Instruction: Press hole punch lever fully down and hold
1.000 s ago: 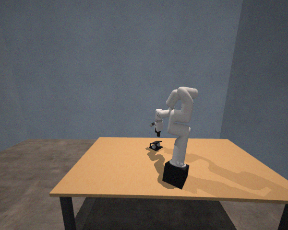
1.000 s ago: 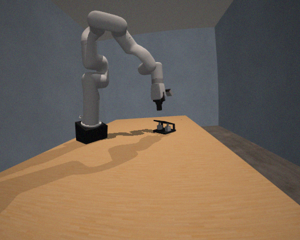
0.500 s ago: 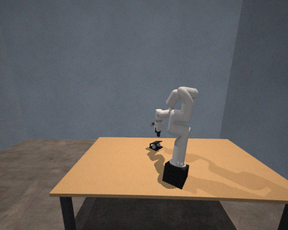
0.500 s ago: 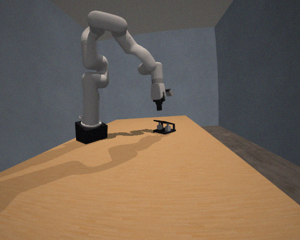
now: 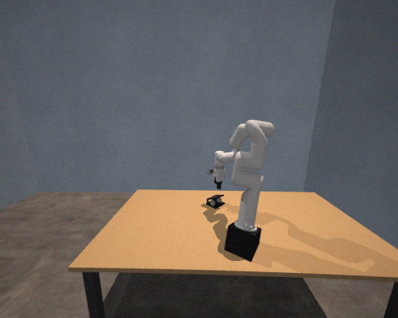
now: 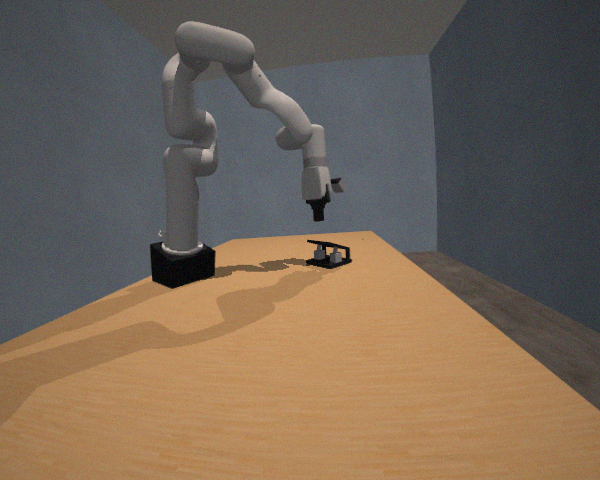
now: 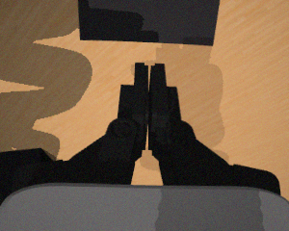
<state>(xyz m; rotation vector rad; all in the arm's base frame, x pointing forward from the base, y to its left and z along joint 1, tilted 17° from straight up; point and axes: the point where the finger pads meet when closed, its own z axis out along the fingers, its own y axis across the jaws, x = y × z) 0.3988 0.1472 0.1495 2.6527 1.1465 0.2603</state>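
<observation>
Hole punch (image 6: 329,253) stands upright on the table (image 6: 341,392), near its far end, well apart from the arm's black base block (image 6: 161,272). Lever (image 6: 327,244) raised, sloping up toward the free end; two pale grey punch cylinders (image 6: 327,254) sit under it on the black base plate. Gripper (image 6: 318,215) hangs in the air above the lever, not touching it, fingers clenched together on nothing. In the wrist view the punch (image 7: 151,0) is cut off by the top edge; only a dark slab shows, detail indistinct. Arm shadow falls across the table top.
</observation>
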